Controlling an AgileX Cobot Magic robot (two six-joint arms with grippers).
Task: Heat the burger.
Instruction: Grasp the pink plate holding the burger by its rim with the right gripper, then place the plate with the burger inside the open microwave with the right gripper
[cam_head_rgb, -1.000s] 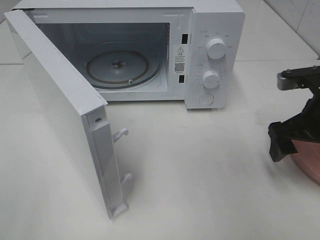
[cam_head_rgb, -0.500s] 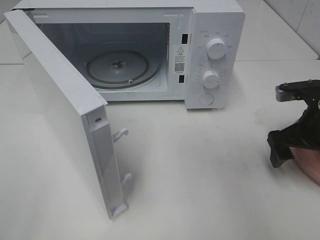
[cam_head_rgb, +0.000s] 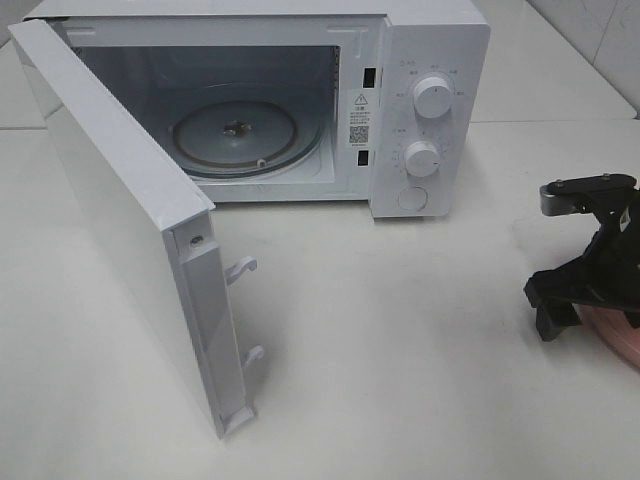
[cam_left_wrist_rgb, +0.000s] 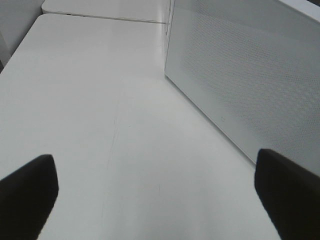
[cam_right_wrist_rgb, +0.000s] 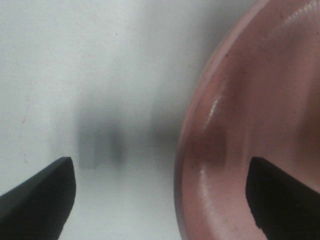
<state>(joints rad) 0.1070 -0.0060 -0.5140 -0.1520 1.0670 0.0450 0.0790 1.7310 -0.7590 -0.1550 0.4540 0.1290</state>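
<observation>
Right arm: low at the right side of the table; my right gripper has its jaws apart, straddling the pink plate rim.
Left arm: my left gripper has its jaws apart, empty, beside the open microwave door.
Burger: in no view; I cannot tell its place or axis.

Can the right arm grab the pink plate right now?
Probably yes. The right tool is open at the plate, with the plate's rim between its two sides, and nothing seems to block it.
</observation>
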